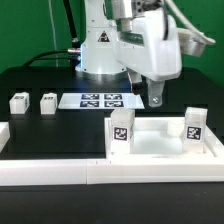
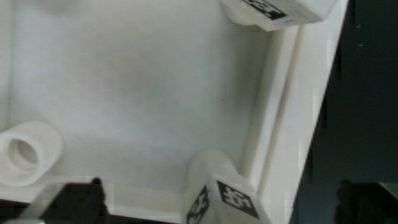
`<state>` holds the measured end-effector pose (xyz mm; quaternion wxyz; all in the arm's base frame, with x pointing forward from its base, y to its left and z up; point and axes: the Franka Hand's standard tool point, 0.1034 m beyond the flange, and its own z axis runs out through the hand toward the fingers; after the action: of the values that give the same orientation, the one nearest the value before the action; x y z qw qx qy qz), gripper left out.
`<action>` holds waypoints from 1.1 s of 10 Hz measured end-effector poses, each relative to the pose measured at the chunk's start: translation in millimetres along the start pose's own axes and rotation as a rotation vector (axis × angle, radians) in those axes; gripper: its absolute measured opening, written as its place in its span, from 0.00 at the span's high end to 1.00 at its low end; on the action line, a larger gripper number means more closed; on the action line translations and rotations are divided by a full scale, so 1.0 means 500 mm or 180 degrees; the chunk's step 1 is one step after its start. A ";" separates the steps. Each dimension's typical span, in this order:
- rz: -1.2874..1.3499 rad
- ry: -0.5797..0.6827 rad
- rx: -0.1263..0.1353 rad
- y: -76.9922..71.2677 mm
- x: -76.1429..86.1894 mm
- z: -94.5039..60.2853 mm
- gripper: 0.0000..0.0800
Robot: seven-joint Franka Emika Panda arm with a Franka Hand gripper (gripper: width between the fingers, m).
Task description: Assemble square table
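Jaws wide and empty, the Panda's gripper hovers above the square table top, where two upright legs stand at corners; fetching a loose leg at the exterior view's left likely demands rising clear first, then centring squarely.

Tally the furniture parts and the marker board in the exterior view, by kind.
leg blocks: 4 (2 loose on the table, 2 upright in the top's corners)
table top: 1
marker board: 1
Total: 6
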<state>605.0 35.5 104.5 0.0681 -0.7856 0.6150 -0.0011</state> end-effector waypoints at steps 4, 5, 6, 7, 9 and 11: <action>-0.1971 0.0180 0.0061 0.033 0.028 0.011 0.19; -0.2558 0.0248 0.0017 0.062 0.041 0.029 0.19; -0.2906 0.0307 -0.0003 0.074 0.062 0.036 0.19; -0.3074 0.0367 -0.0014 0.079 0.075 0.041 0.19; -0.3562 0.0390 -0.0079 0.078 0.077 0.040 0.19; -0.3907 0.0361 -0.0127 0.085 0.085 0.043 0.19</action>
<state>576.3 -13.1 74.9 0.0076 -0.9961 0.0532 -0.0704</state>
